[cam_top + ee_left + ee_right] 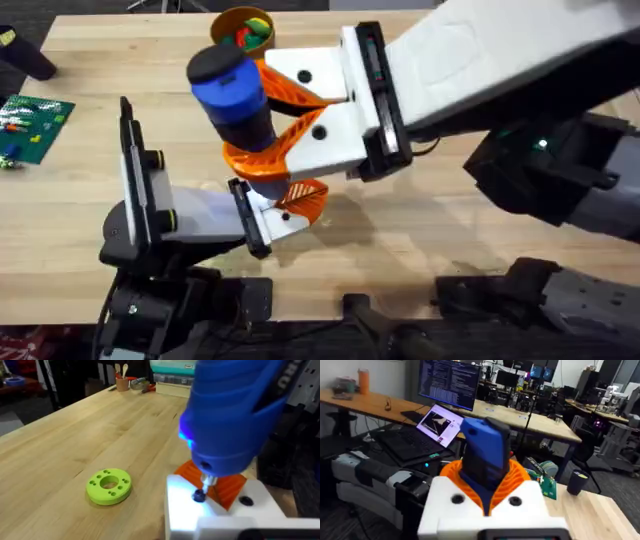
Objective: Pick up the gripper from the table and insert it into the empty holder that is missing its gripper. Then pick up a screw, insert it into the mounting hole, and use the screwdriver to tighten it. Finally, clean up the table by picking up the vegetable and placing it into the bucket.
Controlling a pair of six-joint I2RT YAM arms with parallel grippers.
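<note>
Beside the holder (220, 515), a green disc (109, 486) lies below the screwdriver (235, 415).

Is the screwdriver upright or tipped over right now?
Upright: the screwdriver is held by the right claw, black cap up, its tip on a screw in the white block.

My right arm reaches in from the right, white forearm up high and close under the overhead camera. Right gripper (262, 118) has its orange ribbed fingers (290, 92) clamped around the screwdriver (232, 90), held roughly upright, tip down; the wrist's white blocks sit just behind the pads. My left arm comes up from the lower left, wrist level. Left gripper (292, 200) sits directly below the screwdriver tip (201, 491). Can't tell whether the left fingers are apart or closed.
</note>
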